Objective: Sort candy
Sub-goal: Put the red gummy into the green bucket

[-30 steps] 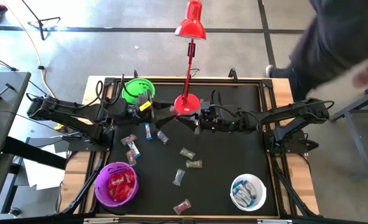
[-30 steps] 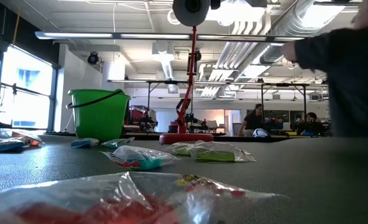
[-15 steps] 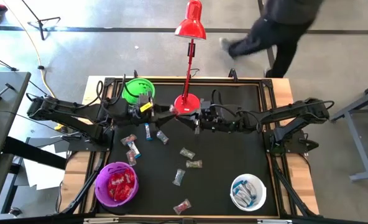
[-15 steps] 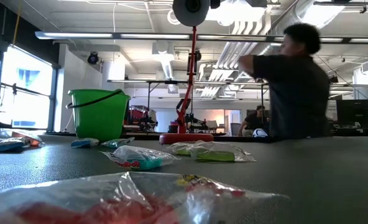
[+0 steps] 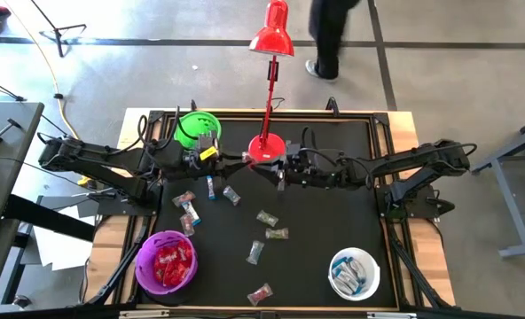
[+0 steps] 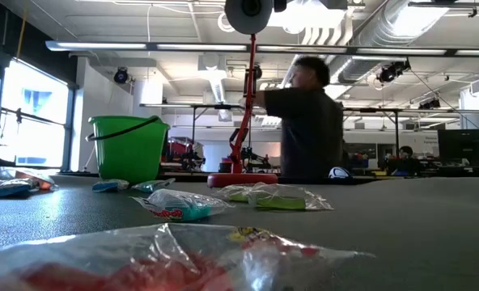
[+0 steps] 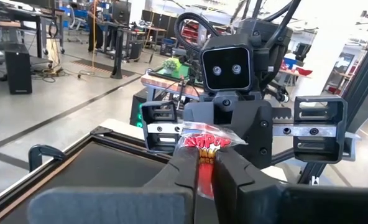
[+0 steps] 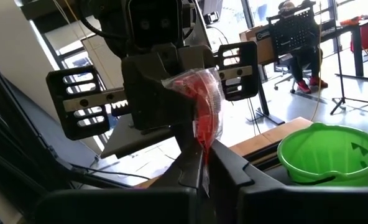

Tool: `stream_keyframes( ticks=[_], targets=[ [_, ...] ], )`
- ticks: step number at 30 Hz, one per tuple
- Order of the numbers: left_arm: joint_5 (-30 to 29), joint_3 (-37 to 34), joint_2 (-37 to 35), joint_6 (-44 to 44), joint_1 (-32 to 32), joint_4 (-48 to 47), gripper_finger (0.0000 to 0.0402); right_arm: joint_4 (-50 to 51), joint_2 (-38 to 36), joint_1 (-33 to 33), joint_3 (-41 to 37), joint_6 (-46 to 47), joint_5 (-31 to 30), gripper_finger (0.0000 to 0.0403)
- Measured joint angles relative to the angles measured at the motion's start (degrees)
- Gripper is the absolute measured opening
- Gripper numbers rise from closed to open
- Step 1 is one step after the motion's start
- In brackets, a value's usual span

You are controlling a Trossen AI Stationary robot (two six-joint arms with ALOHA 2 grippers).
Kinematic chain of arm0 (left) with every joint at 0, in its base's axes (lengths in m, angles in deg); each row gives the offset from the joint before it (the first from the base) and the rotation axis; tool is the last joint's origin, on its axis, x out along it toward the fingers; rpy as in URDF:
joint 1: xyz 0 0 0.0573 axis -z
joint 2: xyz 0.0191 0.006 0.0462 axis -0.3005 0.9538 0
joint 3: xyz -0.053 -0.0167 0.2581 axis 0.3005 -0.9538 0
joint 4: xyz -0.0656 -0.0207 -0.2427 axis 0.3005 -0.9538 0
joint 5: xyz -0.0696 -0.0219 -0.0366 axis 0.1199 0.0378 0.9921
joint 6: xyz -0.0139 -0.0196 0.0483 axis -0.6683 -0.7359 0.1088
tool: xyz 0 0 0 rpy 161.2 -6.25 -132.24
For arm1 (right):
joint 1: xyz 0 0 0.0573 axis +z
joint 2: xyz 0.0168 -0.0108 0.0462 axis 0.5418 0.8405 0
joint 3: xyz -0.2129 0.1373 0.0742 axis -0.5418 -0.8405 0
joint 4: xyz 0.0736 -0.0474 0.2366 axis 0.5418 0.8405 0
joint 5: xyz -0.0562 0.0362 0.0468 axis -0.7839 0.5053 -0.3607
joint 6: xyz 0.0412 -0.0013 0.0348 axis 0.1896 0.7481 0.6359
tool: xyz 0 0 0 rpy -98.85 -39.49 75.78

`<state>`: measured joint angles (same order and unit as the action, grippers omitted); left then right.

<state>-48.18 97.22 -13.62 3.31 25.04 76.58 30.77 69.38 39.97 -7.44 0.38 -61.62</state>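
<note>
My two grippers meet tip to tip in the air over the table's far middle, beside the red lamp's base (image 5: 267, 149). Between them is a red-wrapped candy (image 7: 206, 144), which also shows in the right wrist view as the red candy (image 8: 201, 102). My left gripper (image 7: 202, 158) and my right gripper (image 8: 206, 155) are both shut on it. Several loose candies (image 5: 264, 218) lie flat on the black mat. The purple bowl (image 5: 144, 252) holds red candies and the white bowl (image 5: 334, 261) holds blue-and-white ones. The green bowl (image 5: 197, 128) stands at the far left. My left gripper pinches the wrapper's near end (image 7: 204, 165) between its two fingers. They point level, coming from the table's left. The candy is lifted clear, well above the mat. My right gripper pinches the wrapper's other end (image 8: 204, 142) between its two fingers, level, from the table's right. The wrapper stands up above the fingertips.
The red lamp's pole (image 5: 270, 89) rises from its base right beside both grippers. A person (image 5: 332, 31) walks on the floor beyond the table's far edge. The mat's near middle, between the purple and white bowls, holds one red candy (image 5: 260, 293).
Both arms have kept their place. The person beyond the far edge has walked from the right toward the middle.
</note>
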Motion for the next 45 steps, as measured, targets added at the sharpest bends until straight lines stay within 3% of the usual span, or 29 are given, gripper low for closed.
stream_keyframes(
  ticks=[11,17,23,31,37,45],
  targets=[
    [-0.05,-0.04,-0.13,0.02,0.06,-0.17,0.0002,2.55,0.0,0.02,0.02,0.02,-0.28,0.015],
    [-1.95,-0.04,-1.62,4.51,0.46,-3.08,0.0001,6.03,-0.98,0.02,0.02,-0.14,-3.53,0.0188],
    [-15.28,-0.06,-7.78,6.54,0.11,-17.65,0.0001,16.07,-5.21,0.0,0.02,4.32,-5.97,0.0184],
    [-34.62,-0.05,-17.39,6.54,-5.23,-40.43,0.0001,19.08,-7.85,-0.14,0.04,6.1,-6.0,0.017],
    [-32.29,-0.02,-20.69,7.04,-14.66,-47.53,0.0001,19.6,-7.71,-1.4,0.04,9.88,-6.88,0.0167],
    [-18.58,-0.07,-18.87,10.1,-29.11,-48.91,0.0004,19.57,-7.69,-2.4,0.04,15.19,-6.99,0.0167]
  ],
)
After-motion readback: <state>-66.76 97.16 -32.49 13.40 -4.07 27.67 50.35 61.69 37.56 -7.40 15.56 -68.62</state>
